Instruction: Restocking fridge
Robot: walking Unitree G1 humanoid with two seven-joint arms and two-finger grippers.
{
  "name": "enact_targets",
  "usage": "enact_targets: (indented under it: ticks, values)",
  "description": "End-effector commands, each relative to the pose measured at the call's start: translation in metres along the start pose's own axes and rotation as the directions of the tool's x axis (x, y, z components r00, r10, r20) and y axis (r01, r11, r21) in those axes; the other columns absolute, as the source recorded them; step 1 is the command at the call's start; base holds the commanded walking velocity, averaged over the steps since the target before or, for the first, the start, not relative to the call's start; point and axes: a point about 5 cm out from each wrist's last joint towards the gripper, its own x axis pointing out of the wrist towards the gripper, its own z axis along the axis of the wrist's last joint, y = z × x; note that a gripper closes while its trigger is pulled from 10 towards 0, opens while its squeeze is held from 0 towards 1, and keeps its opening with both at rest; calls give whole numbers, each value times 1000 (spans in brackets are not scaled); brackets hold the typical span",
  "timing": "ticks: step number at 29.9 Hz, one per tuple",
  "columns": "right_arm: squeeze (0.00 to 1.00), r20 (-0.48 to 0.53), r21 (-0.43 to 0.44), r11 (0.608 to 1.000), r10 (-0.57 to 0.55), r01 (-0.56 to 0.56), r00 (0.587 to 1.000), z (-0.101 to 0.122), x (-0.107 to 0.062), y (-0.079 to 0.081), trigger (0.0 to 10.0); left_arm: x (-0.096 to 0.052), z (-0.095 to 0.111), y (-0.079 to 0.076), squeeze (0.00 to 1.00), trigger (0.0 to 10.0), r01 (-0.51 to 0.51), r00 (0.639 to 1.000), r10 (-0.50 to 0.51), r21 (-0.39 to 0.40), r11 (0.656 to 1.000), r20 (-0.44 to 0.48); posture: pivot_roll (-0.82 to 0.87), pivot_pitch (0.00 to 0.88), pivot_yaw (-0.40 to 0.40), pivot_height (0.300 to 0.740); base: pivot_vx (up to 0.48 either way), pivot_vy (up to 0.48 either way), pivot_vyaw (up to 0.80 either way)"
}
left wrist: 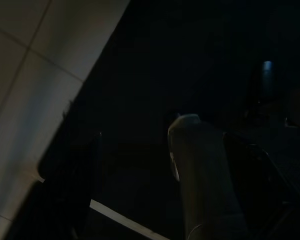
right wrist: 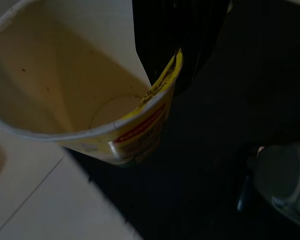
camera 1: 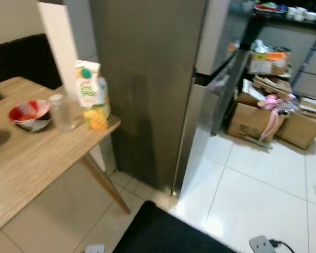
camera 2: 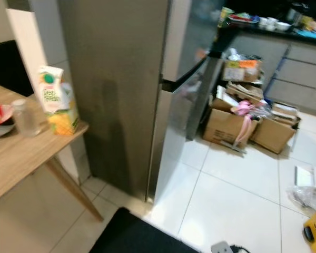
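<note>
One empty yellow-labelled paper cup [right wrist: 75,100] clamped in right tool [right wrist: 175,45]; thin wall might crumple. Left tool's state: can't tell.

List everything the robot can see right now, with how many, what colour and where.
Fridge: one, dark grey, door shut, straight ahead.
Table: one, light wood, left of the fridge.
Juice carton: one, white, green and yellow, upright at the table's corner.
Jar: one, clear, beside the carton.
Bowl: one, red and white, beside the jar.
Cardboard boxes: several, brown, on the floor right of the fridge.
Mat: one, black, on the floor nearby.
Cup: one, cream inside, yellow label, empty, in the right gripper.
</note>
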Motion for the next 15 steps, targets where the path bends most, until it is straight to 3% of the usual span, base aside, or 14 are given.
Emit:
enact_targets:
  ticks: [1,7,15]
  values:
    - [0,4,17,1000,-9,9,1000,1,0,-3,10000,0,2,1,0,10000,-2,1000,2,-5,1000,1,-51,0,-26,740,0,0,-800]
    - [0,19,9,1000,-3,2,1000,6,0,-1,10000,0,-2,-3,0,10000,12,1000,-12,-13,1000,-9,-47,0,-34,740,0,0,0]
    - [0,41,-15,1000,0,0,999,16,0,-3,10000,2,1,-10,0,10000,25,1000,-25,6,1000,-8,-51,0,-40,740,0,-411,0]
